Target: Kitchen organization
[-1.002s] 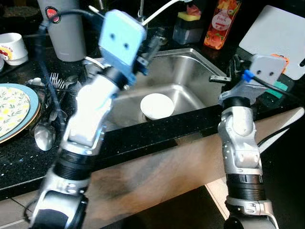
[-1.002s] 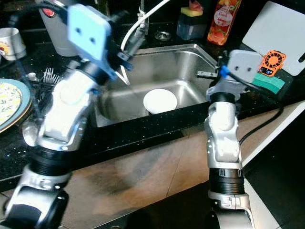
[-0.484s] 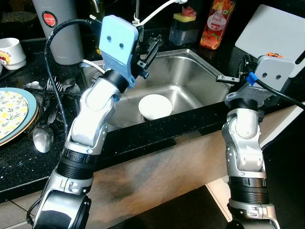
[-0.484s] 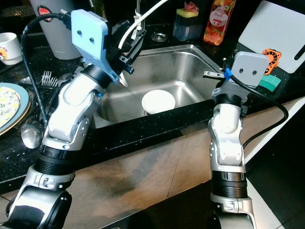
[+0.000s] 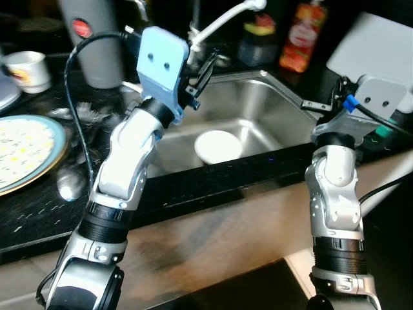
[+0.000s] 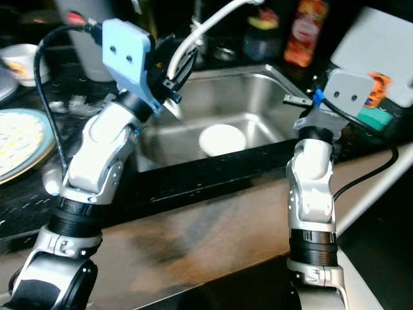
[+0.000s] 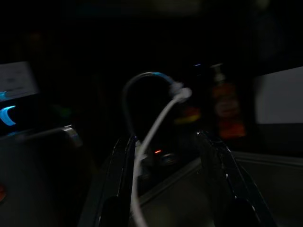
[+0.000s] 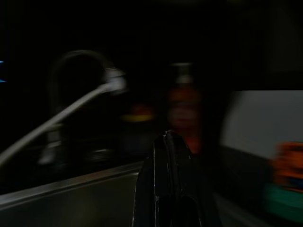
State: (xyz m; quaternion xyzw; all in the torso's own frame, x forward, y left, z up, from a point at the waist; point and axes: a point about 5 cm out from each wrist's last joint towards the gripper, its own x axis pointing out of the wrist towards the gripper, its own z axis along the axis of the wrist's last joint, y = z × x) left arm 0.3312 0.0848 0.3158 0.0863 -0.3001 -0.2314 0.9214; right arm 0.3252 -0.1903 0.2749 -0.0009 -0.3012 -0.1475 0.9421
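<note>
left hand (image 7: 168, 179): raised over the sink's left rim, fingers spread wide, gripping nothing; white hose crosses between them in the wrist view, touching or not cannot be told
right hand (image 8: 165, 156): parked above the sink's right rim, fingers pressed together, empty; likely held clear so the left arm can work
white bowl (image 5: 218, 146): alone on the sink floor near the drain, upright, well below both hands; probably left there for washing or pickup
sink (image 5: 271, 97): steel basin set into the black worktop (image 5: 213, 181), directly ahead of the robot
white hose (image 5: 222, 19): arcs from the tap area over the basin's back edge
patterned plate (image 5: 26, 152): flat on the worktop at far left, well apart from the sink
spoon (image 5: 70, 184): on the worktop just right of the plate, blurred
white mug (image 5: 29, 68): back left, beside a grey canister (image 5: 90, 45)
orange bottle (image 5: 298, 39): stands behind the sink, next to a sponge holder
white cutting board (image 5: 374, 45): lies at back right
step, judged: positioning before a reach, likely toward the bowl
risk: hose snagging in the spread fingers
</note>
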